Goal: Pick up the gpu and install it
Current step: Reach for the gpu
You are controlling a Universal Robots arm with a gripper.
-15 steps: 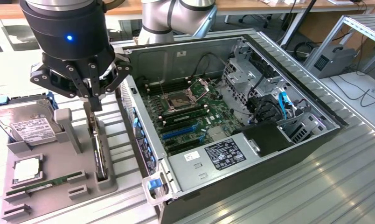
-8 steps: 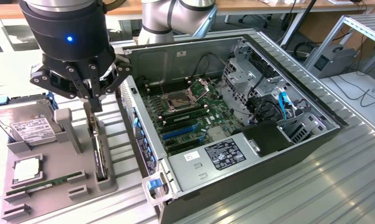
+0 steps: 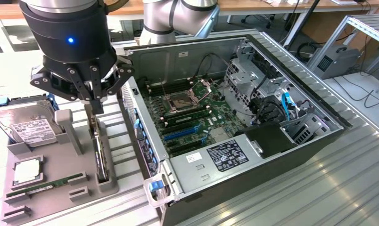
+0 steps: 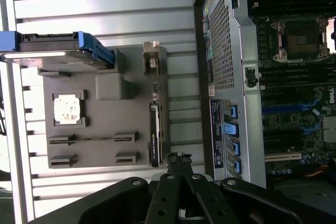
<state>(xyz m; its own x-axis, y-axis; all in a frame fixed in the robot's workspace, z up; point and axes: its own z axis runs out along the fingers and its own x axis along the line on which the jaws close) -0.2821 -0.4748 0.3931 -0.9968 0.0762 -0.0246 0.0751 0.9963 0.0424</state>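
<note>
Hand (image 3: 97, 109) (closed) hovers by gpu (image 3: 102, 150) — upright in tray (image 3: 57, 172).

Your exterior camera sits high and off the arm (image 3: 70, 33), angled down across the slatted table (image 3: 340, 188). It's close enough that the arm crowds the foreground at the exterior view's left. The open computer case (image 3: 252, 183) fills mid-frame, and you're looking into it from above.

Now your wrist camera: it faces almost straight down at the table, past the gripper (image 4: 178, 157), on a tighter patch of the scene.

Both views share the grey holder (image 3: 57, 183) (image 4: 105, 124) and the hard drive (image 3: 26, 125) (image 4: 52, 51) on it. They also share the case wall beside it and the motherboard (image 3: 189, 117) (image 4: 294, 108).
</note>
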